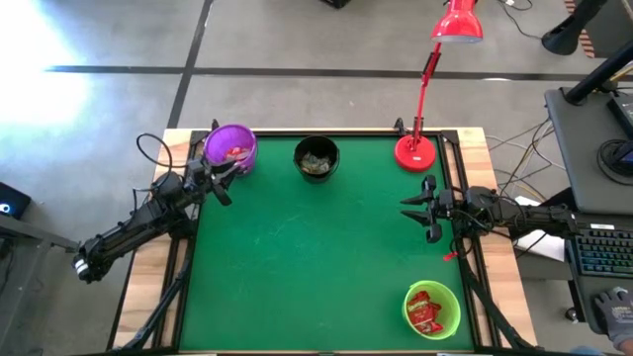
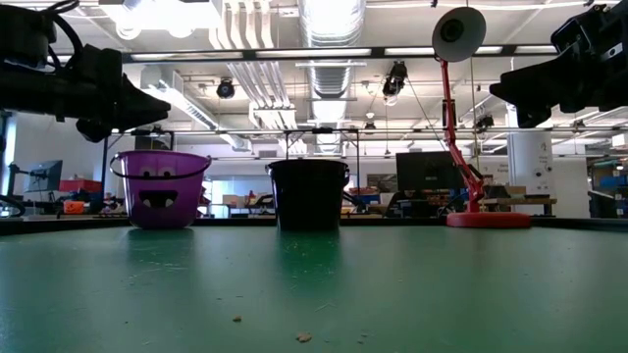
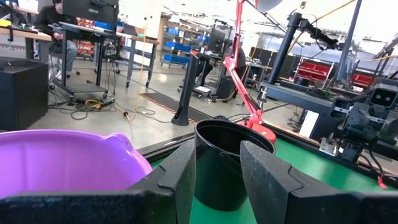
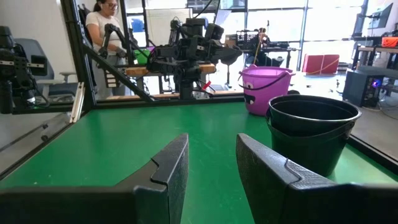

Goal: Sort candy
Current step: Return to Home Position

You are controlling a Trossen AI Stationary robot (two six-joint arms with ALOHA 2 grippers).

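- Candy (image 1: 426, 313) lies in three bowls: red pieces in the green bowl (image 1: 450, 300) and the purple bowl (image 1: 215, 145), greenish pieces in the black bowl (image 1: 299, 153).
- The left gripper (image 1: 224, 184) hangs just beside the purple bowl, fingers apart, empty.
- The right gripper (image 1: 411, 210) hangs at the right edge of the table (image 1: 316, 267), fingers apart, empty.

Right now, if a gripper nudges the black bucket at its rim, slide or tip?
Probably tips: the black bucket tapers to a narrower base. Likely light, since only a few candies lie inside. Its thin rim may flex under a pinch.
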